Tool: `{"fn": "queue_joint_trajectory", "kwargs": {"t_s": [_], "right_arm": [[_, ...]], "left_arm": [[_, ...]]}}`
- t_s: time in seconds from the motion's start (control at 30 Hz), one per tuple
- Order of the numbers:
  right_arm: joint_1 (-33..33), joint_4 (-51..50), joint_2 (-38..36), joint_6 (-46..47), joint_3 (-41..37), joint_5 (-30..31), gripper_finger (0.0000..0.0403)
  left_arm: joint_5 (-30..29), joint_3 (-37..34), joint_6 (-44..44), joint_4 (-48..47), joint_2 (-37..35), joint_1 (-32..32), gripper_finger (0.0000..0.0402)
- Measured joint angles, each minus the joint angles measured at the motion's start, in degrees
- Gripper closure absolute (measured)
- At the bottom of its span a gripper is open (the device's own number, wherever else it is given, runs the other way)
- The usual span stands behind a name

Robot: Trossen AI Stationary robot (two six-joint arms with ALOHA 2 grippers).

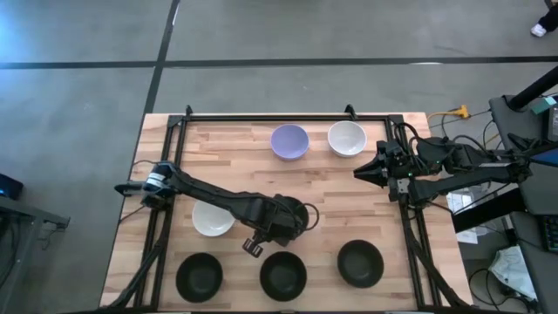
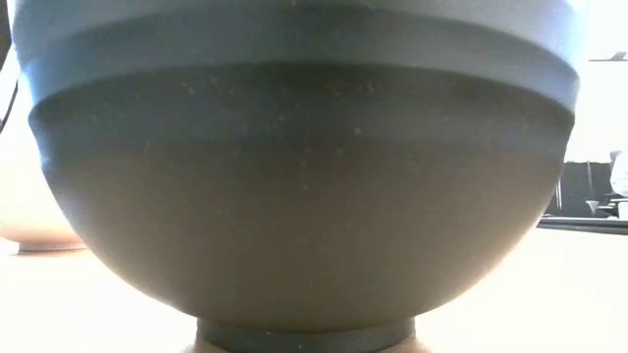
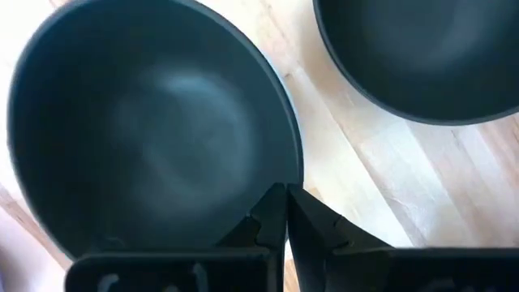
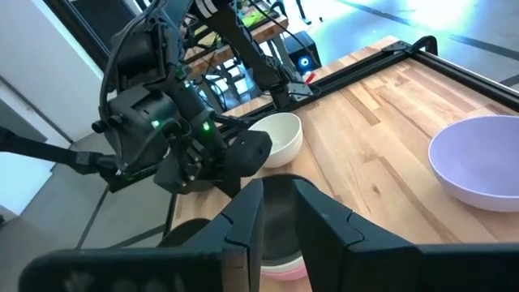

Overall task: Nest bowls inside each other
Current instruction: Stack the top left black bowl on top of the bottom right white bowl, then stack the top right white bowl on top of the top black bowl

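Note:
My left gripper [image 1: 281, 220] reaches over the table's middle, shut and empty above a black bowl [image 3: 154, 130] that also shows in the right wrist view [image 4: 247, 154]. Three black bowls [image 1: 199, 277], [image 1: 283, 275], [image 1: 360, 263] stand in a row along the near edge. A white bowl [image 1: 212, 218] sits on its foot under the left arm. The lavender bowl [image 1: 289, 141] and another white bowl [image 1: 346, 138] stand near the far edge. My right gripper [image 1: 359, 172] waits at the table's right side, its fingers a little apart [image 4: 276, 203]. A pink edge [image 4: 285, 272] with a dark shape above it shows low between them. What that shape is, I cannot tell. My left gripper holds nothing between its two fingertips, which meet above the black bowl near its rim. The right wrist view shows the bowl resting inside a white bowl.
A black rail [image 1: 261, 116] frames the far edge, and side rails run along left and right. In the low view the middle black bowl [image 2: 304, 196] fills the picture, with a pale bowl [image 2: 29, 196] behind it. Bare wood [image 1: 331, 205] lies right of the left gripper.

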Motion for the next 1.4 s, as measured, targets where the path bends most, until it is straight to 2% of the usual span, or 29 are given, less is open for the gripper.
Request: {"fn": "queue_joint_trajectory", "kwargs": {"t_s": [0.2,0.37,0.57,0.73,0.8,0.9,1.07,1.13,1.2,1.33,1.4], "right_arm": [[0.0,0.0,0.0,0.0,0.0,0.0,0.0339],[0.0,0.0,0.0,0.0,0.0,0.2,0.0339],[0.0,-4.9,-0.1,0.7,0.0,0.4,0.0332],[-0.2,-11.7,0.1,3.8,-2.3,7.1,0.0319],[-0.4,-10.1,0.2,5.4,-4.2,7.9,0.031],[-0.6,-3.2,1.1,7.0,-7.3,8.1,0.0294],[-2.2,19.8,3.1,7.0,-14.9,8.2,0.0272],[-4.2,29.1,4.3,7.1,-17.6,8.2,0.0269],[-7.4,34.1,5.2,7.7,-19.5,8.2,0.0267],[-16.4,33.6,6.4,7.9,-20.1,7.8,0.026],[-20.5,29.0,7.4,3.3,-19.1,7.4,0.0252]], "left_arm": [[-0.3,0.3,0.0,-0.3,-0.1,0.2,0.0402],[-5.2,0.9,-1.9,-0.3,-3.3,1.0,0.0402],[-6.4,-2.5,-13.4,-0.7,-10.9,3.3,0.0401],[-6.6,-10.8,-23.4,1.5,-19.6,4.1,0.0401],[-7.2,-15.8,-27.2,6.5,-23.6,4.1,0.0401],[-7.5,-24.5,-30.8,19.2,-31.4,4.1,0.0401],[-9.2,-40.2,-32.8,45.6,-44.5,4.4,0.0401],[-10.0,-45.4,-32.9,54.1,-48.8,4.8,0.0401],[-11.9,-49.7,-32.9,60.8,-52.7,5.1,0.0401],[-16.1,-55.7,-32.8,68.3,-59.1,5.4,0.0401],[-17.7,-57.1,-32.7,69.0,-61.6,5.5,0.0401]]}}
